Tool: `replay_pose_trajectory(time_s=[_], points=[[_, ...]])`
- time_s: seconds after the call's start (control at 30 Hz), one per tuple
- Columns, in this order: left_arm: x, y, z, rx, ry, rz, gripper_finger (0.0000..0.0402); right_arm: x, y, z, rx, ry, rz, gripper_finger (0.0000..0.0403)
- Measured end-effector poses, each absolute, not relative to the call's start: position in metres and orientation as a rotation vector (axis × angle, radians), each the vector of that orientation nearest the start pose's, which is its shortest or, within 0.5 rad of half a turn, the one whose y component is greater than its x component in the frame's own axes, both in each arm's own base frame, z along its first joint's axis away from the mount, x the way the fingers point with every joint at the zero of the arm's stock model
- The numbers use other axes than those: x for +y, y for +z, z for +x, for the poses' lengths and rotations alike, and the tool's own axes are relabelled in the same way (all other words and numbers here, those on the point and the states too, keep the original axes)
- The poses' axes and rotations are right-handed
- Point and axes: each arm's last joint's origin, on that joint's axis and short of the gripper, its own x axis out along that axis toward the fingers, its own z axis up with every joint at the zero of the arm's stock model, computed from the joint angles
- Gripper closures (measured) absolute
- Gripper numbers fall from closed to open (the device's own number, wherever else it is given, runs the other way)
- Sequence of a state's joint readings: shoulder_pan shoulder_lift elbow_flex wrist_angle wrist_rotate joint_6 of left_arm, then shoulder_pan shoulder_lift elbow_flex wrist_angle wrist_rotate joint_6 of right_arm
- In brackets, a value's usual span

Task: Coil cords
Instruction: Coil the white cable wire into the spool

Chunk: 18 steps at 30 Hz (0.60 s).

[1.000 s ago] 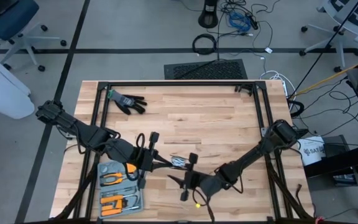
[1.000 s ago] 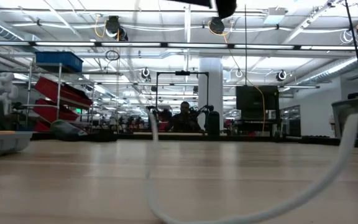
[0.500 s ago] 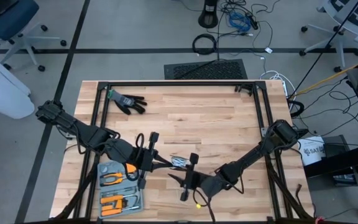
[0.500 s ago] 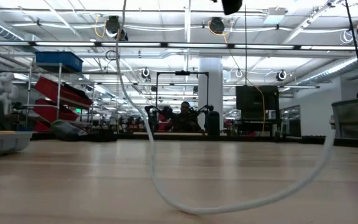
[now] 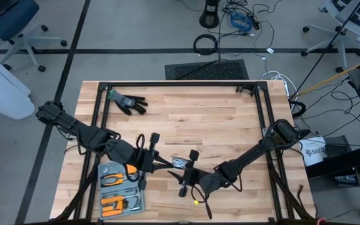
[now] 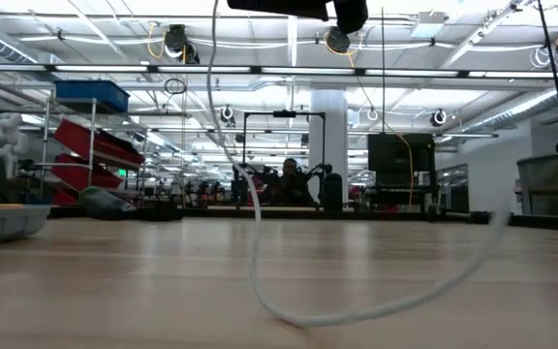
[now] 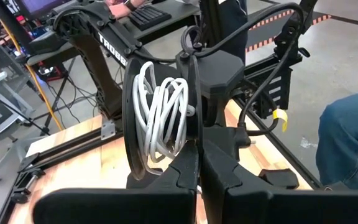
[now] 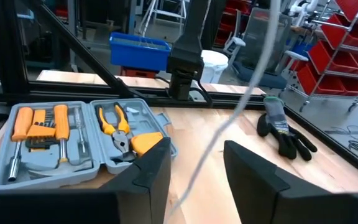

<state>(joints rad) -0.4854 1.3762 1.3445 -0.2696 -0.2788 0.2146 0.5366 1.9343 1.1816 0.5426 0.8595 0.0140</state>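
The white cord (image 7: 161, 112) is partly wound in loops on a black reel (image 5: 179, 163) held above the table's near middle. My left gripper (image 7: 199, 167) is shut on that reel. A loose strand (image 6: 260, 262) hangs down from it, and the bottom of its loop (image 6: 308, 315) rests on the table. My right gripper (image 8: 194, 168) stands open just right of the reel (image 5: 188, 173). The blurred loose strand (image 8: 216, 140) passes between its fingers; whether it touches them I cannot tell. My left gripper pinches the reel's black rim (image 7: 190, 144) between its two shut fingers, at the rim's lowest part. The fingers come nearly level from the table's left. The reel stands upright on edge, lifted clear of the table, with the wound loops inside the rim.
An open grey tool case (image 5: 119, 187) with orange-handled tools lies at the near left. A black glove (image 5: 127, 102) lies at the far left. A black frame (image 5: 180, 84) runs round the table. People sit beyond the table (image 7: 353, 137).
The loose strand has swung in the low view. A second ago only a low loop showed; now a strand rises to the top of that view. The loop's bottom stays on the table.
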Motion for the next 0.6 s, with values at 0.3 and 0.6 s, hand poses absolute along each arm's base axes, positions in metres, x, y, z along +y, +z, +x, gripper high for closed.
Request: replay_pose_trajectory(time_s=[0.3,0.6], points=[[-0.136,0.386,0.275,0.258,-0.235,0.326,0.0395,0.182,0.208,0.379,0.166,-0.304,-0.109,0.0304],[-0.136,0.386,0.275,0.257,-0.236,0.33,0.0395,0.182,0.21,0.38,0.151,-0.284,-0.098,0.0347]])
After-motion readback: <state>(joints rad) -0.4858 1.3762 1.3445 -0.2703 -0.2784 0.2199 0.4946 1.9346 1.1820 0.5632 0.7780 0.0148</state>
